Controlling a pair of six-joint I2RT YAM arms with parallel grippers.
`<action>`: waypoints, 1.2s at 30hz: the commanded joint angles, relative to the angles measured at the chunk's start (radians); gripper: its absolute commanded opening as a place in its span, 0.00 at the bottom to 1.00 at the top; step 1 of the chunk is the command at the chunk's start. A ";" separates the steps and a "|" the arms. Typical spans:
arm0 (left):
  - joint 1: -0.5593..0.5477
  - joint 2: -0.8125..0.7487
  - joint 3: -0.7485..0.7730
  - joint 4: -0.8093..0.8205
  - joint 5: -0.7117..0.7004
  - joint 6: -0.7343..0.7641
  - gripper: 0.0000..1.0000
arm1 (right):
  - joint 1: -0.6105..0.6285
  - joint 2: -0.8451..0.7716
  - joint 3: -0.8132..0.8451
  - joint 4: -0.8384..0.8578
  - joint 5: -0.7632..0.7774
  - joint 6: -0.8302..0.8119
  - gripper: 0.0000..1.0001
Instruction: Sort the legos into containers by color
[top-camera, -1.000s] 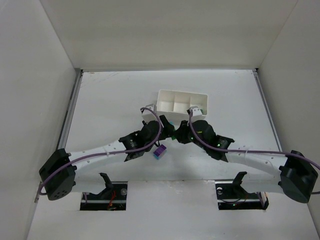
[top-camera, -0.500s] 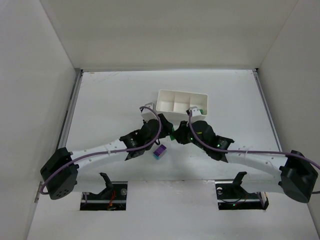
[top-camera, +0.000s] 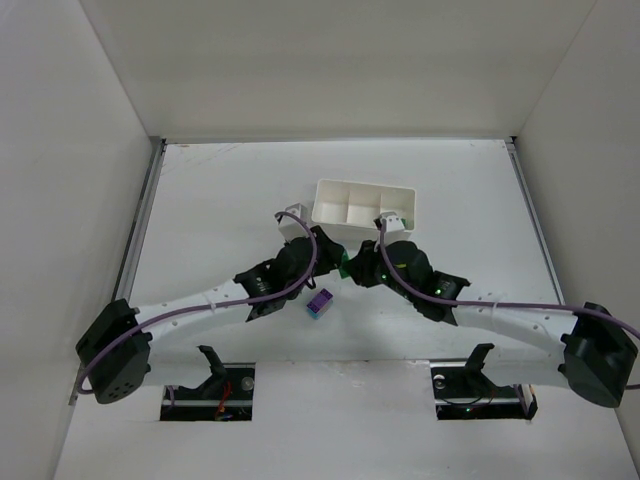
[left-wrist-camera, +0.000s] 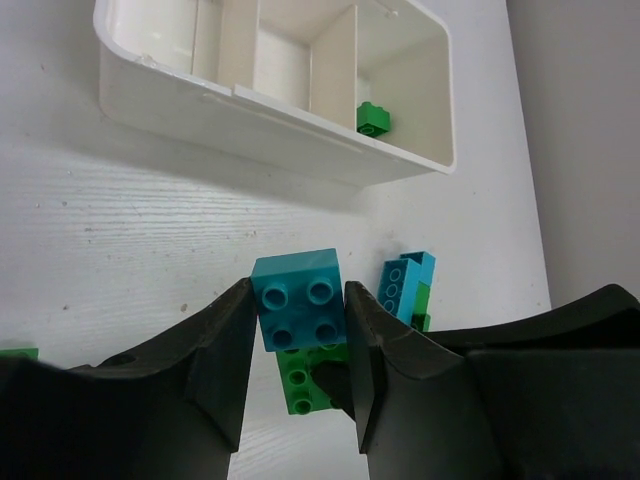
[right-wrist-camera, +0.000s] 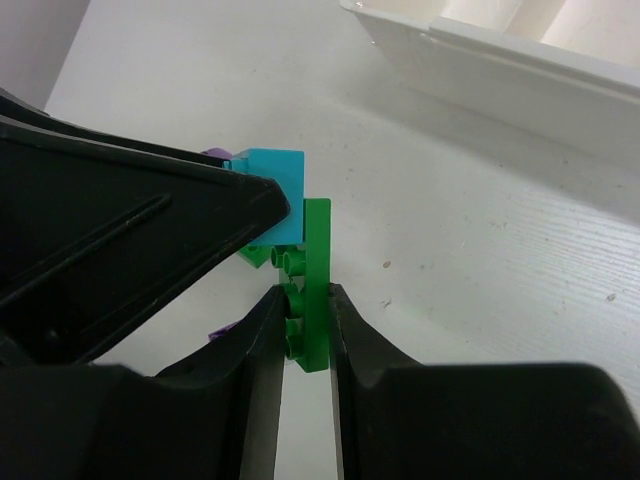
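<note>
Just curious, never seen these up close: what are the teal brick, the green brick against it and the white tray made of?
The teal brick and green brick: likely hard moulded plastic, smooth, slightly glossy, with crisp studs. The white tray: probably thin plastic, semi-gloss, soft highlights on its rounded rim.

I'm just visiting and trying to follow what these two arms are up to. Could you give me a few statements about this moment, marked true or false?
1. The left tool grips a teal brick. True.
2. The right tool holds nothing. False: it pinches a green plate that is joined to the teal brick.
3. A green brick lies in an end compartment of the white tray. True.
4. A purple brick sits inside the tray. False: the purple brick lies on the table, apart from the tray.
</note>
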 joint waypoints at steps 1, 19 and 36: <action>0.027 -0.078 -0.024 0.021 0.051 -0.010 0.13 | -0.035 -0.038 -0.021 0.046 0.029 0.010 0.17; 0.093 -0.216 -0.111 -0.011 0.068 -0.025 0.13 | -0.253 -0.061 0.117 -0.064 0.164 -0.033 0.17; 0.064 -0.215 -0.125 -0.005 0.022 0.009 0.14 | -0.410 0.194 0.257 -0.061 0.302 -0.072 0.18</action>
